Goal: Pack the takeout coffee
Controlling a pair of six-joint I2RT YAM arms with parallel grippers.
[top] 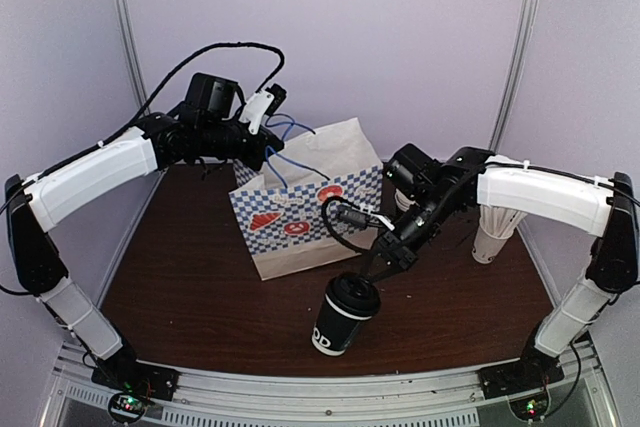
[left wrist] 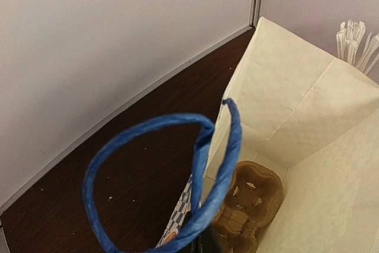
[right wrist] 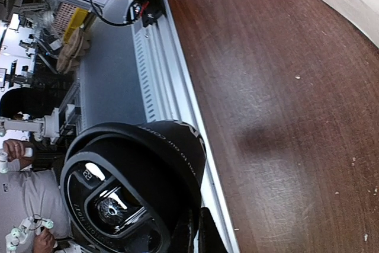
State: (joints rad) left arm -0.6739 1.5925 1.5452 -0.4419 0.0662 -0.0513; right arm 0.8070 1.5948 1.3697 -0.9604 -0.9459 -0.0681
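Right gripper [top: 375, 269]: in the top external view, its fingers are pressed together on the lid rim of the takeout coffee [top: 348, 315]. The cup is held tilted just in front of the paper bag [top: 300, 237], near the front of the table [top: 200, 277]. It appears raised off the surface, though this cannot be confirmed. The left gripper [top: 262, 137] is placed at the bag's rear upper edge. A white cup of straws [top: 492, 232] is noted at the far right, well apart from the bag.

Left wrist view: a blue handle [left wrist: 154, 125] is seen looped up from the bottom edge, where the fingers themselves are hidden. The left gripper is closed and is judged to be pinching this handle, so that the mouth is held open. A brown moulded carrier [left wrist: 249, 199] is recorded at the bottom of the bag. No cup is seated in it.

Right wrist view: the black lid is seen from above, seated on the cup, with the closed fingertips clamped at its near rim. Bare table and a corner of the bag are visible beyond.

Status: lidding, grasping and bag opening are judged done. Carrying over the mouth, lowering onto the carrier and release are left.
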